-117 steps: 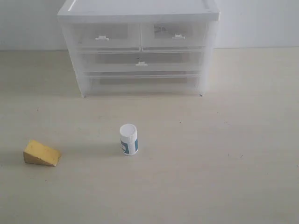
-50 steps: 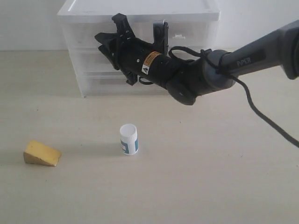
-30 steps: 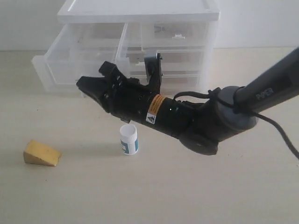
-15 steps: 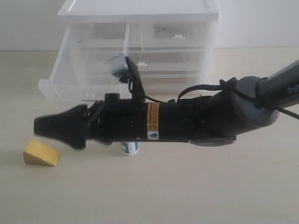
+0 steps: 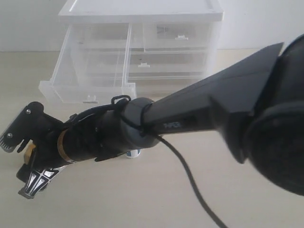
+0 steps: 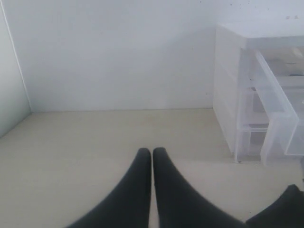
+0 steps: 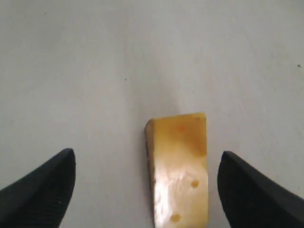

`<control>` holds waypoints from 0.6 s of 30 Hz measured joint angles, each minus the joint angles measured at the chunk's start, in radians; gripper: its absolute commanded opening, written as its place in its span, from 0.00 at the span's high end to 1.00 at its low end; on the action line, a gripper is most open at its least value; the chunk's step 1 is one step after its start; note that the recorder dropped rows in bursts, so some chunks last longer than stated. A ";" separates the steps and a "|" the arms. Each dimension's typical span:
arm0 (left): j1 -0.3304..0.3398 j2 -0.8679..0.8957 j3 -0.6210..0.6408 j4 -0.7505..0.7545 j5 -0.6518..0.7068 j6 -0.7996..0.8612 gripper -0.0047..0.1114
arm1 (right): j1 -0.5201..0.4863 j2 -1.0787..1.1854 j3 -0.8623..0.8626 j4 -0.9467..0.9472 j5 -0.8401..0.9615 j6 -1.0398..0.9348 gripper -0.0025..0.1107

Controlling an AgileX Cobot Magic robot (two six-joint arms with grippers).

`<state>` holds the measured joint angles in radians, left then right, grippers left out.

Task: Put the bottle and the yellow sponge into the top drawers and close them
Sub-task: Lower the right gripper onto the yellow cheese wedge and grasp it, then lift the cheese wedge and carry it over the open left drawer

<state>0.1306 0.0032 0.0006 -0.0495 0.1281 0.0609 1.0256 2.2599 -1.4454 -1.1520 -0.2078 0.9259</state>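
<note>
The cabinet (image 5: 142, 9) stands at the back of the table (image 5: 247, 209). The left drawer (image 5: 88, 91) at the top is pulled out. The right drawer (image 5: 178, 35) beside it is shut. So one drawer is ready, and the rest of the job is not done. The bottle (image 5: 134, 153) and the sponge (image 7: 179, 166) both sit on the table, well apart from the cabinet, and both drawers will need closing after.

The right arm (image 5: 190, 118) reaches across to the sponge. The right gripper (image 7: 147, 154) has its fingers (image 7: 47, 190) spread wide, one on each side of the sponge and not touching it.

The exterior view shows the drawers, but the arm hides most of the bottle and almost all of the sponge. The bottle looks upright, though that is hard to tell. The right wrist view shows the sponge clearly between the fingers. Only the left wrist view shows the left gripper (image 6: 152, 154). Its fingers are pressed together, holding nothing, over bare table near the cabinet's side.
</note>
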 measured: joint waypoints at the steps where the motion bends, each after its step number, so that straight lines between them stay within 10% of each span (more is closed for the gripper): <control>1: 0.000 0.000 0.000 0.000 0.000 0.000 0.93 | 0.000 0.028 -0.035 0.000 0.004 -0.007 0.31; 4: 0.000 0.000 0.000 0.000 0.000 0.000 0.93 | 0.000 0.093 -0.123 0.002 0.028 -0.022 0.41; 9: 0.000 0.000 0.000 0.000 0.000 0.000 0.93 | 0.000 0.133 -0.152 0.006 0.059 0.001 0.97; 18: 0.000 0.000 0.000 0.000 0.000 0.000 0.93 | 0.044 -0.209 0.127 -0.020 0.085 0.108 0.97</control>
<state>0.1306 0.0032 0.0006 -0.0495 0.1281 0.0609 1.0692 2.0507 -1.3179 -1.1721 -0.1229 1.0340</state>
